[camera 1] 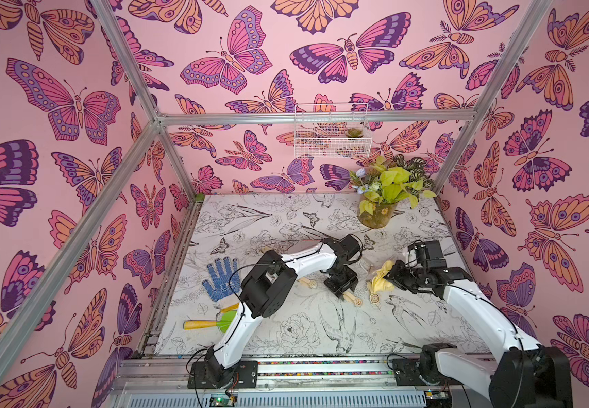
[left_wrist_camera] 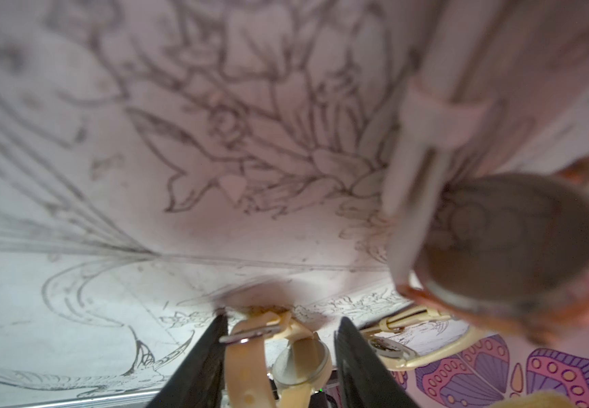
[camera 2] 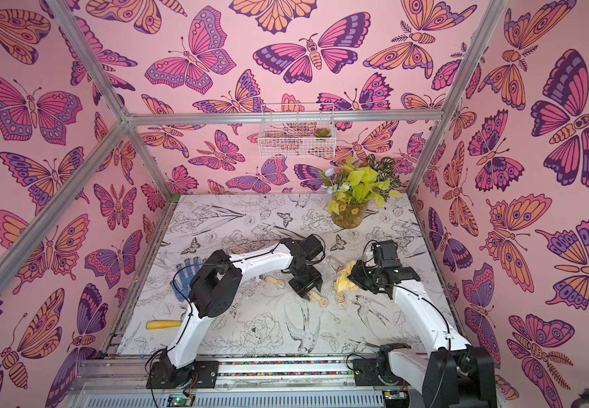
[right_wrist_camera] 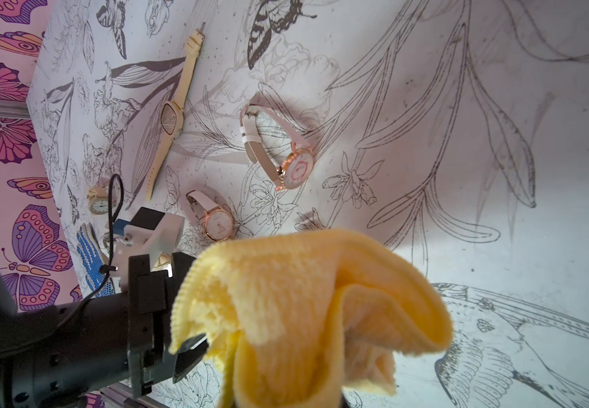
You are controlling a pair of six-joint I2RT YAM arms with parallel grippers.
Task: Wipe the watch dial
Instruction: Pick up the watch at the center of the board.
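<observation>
The beige watch lies near the middle of the patterned table, right under my left gripper. My left arm rises from the near edge, folds at a high elbow and runs out over the table. It bends at the wrist so the fingers point down, one on each side of the watch. They stand apart, and they do not pinch it yet.

My right arm reaches in from the other side with its wrist turned toward the left gripper. My right gripper is clenched on a bunched yellow cloth, near the watch. A second small watch lies just beside the cloth. A blue glove lies well off to my left.
</observation>
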